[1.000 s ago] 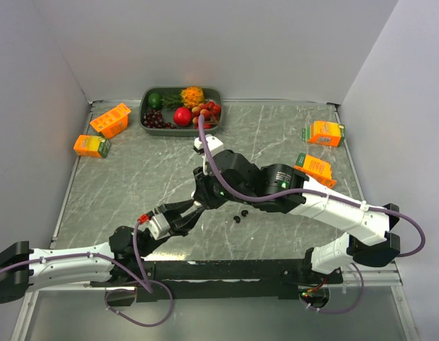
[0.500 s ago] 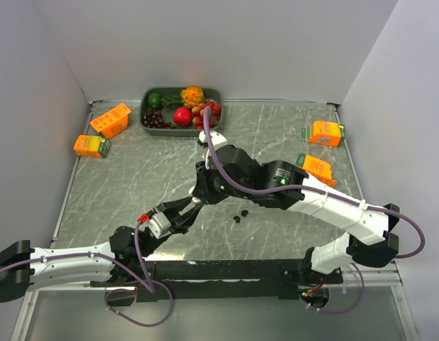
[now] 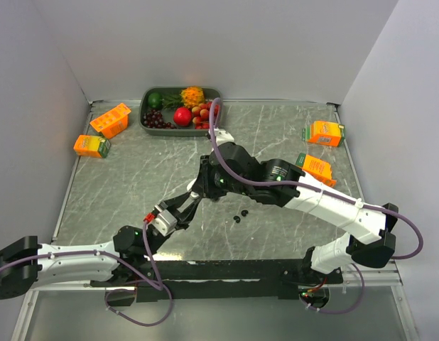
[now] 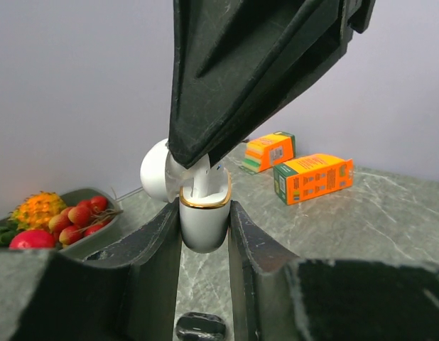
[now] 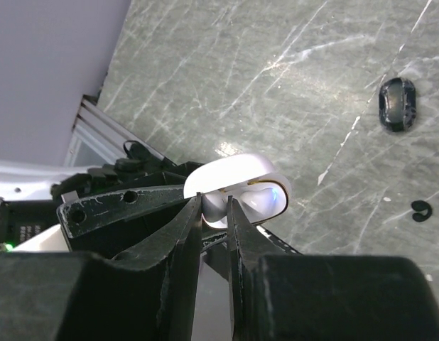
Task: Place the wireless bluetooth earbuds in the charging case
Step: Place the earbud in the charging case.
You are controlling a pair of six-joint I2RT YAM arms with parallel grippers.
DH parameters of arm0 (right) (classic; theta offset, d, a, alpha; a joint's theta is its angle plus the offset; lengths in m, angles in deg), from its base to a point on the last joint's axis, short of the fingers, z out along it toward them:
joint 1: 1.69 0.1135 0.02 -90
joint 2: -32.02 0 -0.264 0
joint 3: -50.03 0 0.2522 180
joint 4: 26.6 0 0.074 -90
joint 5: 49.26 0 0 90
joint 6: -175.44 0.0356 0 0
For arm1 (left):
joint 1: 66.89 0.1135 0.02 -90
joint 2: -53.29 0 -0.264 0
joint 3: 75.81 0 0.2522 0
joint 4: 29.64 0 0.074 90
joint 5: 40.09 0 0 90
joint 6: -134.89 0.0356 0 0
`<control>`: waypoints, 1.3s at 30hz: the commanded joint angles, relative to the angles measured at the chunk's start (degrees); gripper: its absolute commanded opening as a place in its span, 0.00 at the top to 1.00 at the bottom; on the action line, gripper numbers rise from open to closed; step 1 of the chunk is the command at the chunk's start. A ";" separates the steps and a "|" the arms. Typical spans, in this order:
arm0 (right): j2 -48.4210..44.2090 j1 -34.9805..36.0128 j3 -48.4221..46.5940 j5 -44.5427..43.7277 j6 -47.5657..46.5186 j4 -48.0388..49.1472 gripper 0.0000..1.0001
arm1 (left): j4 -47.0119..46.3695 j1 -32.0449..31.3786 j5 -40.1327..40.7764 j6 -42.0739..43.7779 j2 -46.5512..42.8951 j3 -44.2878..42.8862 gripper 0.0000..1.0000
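The step in hand is seating a bud. The right pincer [image 5: 213,207], narrowed to a slit, pinches the small white earbud [image 4: 203,182] with its stem at the mouth of the white, gold-rimmed charging case [image 4: 203,224], whose lid stands open. The left pincer [image 4: 204,213] is clamped tight round the case body, over the middle of the grey marbled worktop [image 3: 120,177]. Next, I judge, it calls for a straight downward push, then letting go. Two glossy black earbuds [image 3: 236,219] lie on the worktop near the case, towards the near edge
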 commanded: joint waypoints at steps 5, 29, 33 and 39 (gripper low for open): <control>-2.88 0.71 1.85 4.77 9.68 -0.28 1.00 | -9.74 0.22 5.38 3.49 0.19 -3.02 0.99; -3.84 1.24 -0.52 4.60 9.69 -3.17 0.59 | -10.36 0.14 6.17 4.20 -0.78 -2.58 0.99; -4.72 2.12 -4.21 2.84 1.63 -5.90 0.59 | -7.22 0.22 5.91 1.92 -2.79 -2.23 0.99; -10.17 2.30 -4.13 -4.98 -10.15 -4.59 0.63 | 16.33 0.66 -6.37 -13.36 -13.51 -6.17 0.99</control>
